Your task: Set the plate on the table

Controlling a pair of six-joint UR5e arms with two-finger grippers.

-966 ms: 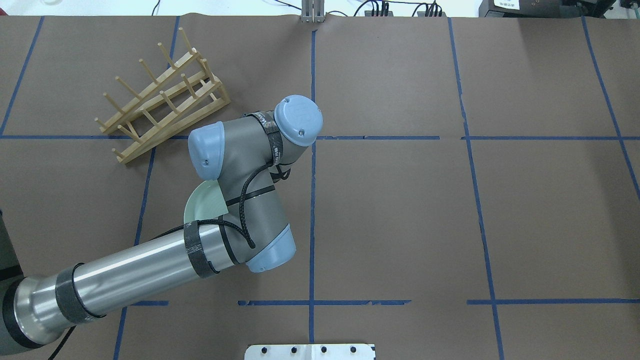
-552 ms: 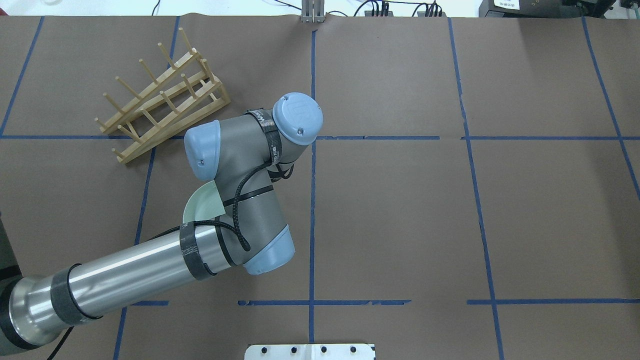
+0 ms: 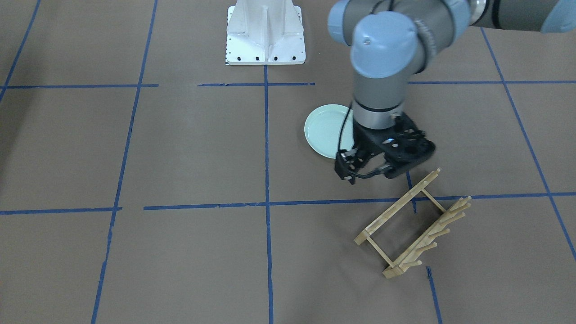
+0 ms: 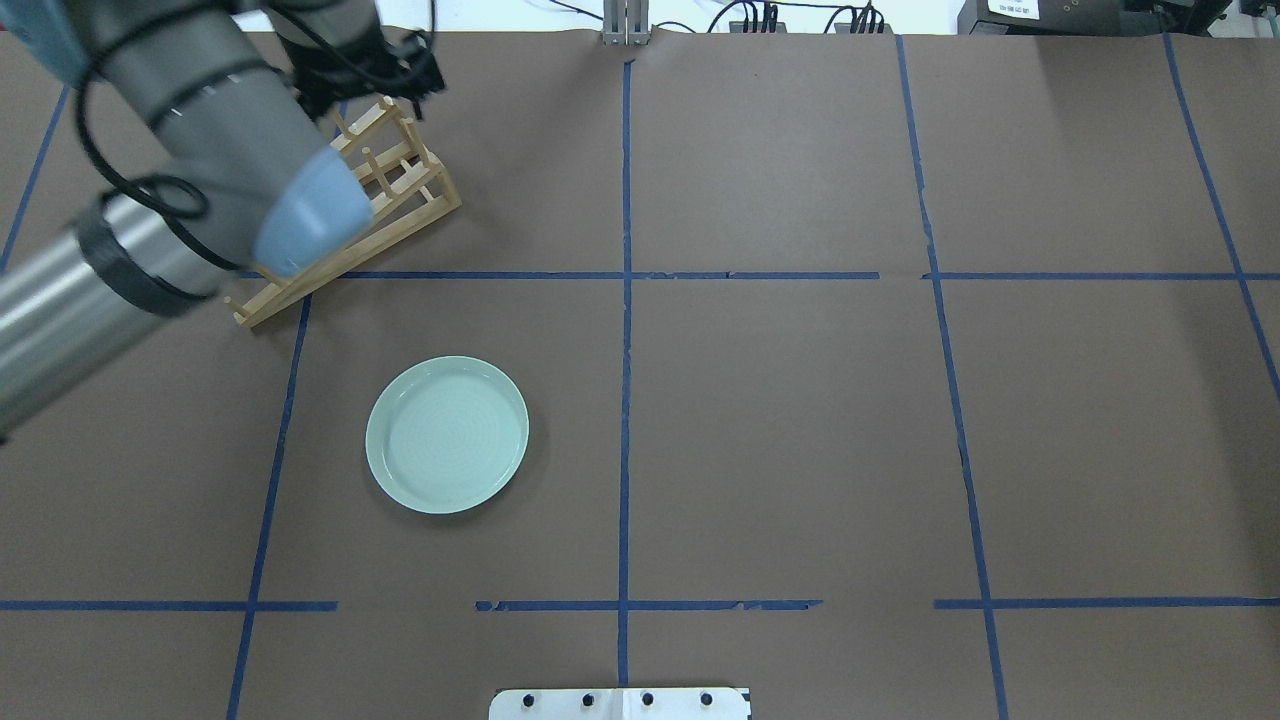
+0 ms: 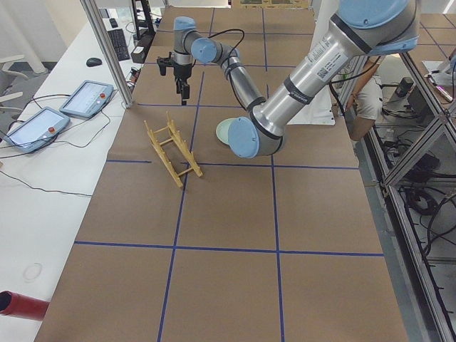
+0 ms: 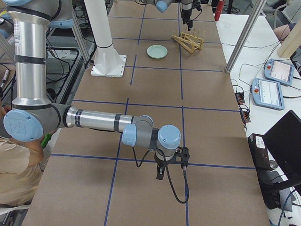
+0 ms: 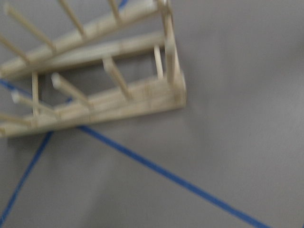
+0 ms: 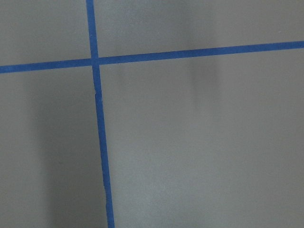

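Note:
The pale mint-green plate (image 4: pixel 447 435) lies flat on the brown table (image 4: pixel 800 400), free of both grippers; it also shows in the front-facing view (image 3: pixel 326 130). In the overhead view my left gripper (image 4: pixel 385 65) hangs raised over the far end of the wooden rack (image 4: pixel 400 190), well away from the plate. In the front-facing view the left gripper (image 3: pixel 366 173) shows between plate and rack, open and empty. The left wrist view shows only the rack (image 7: pixel 95 99). My right gripper (image 6: pixel 160 172) hovers low over bare table far off; I cannot tell whether it is open or shut.
The white robot base (image 3: pixel 265 33) stands at the table's near edge. Blue tape lines (image 4: pixel 625 300) cross the table. Tablets (image 5: pixel 85 97) and cables lie on the white side bench. A metal post (image 5: pixel 107 50) stands at the table's edge.
The left arm, which covered most of the plate, has swung away to the far left over the rack. The plate now shows whole and lies where it was.

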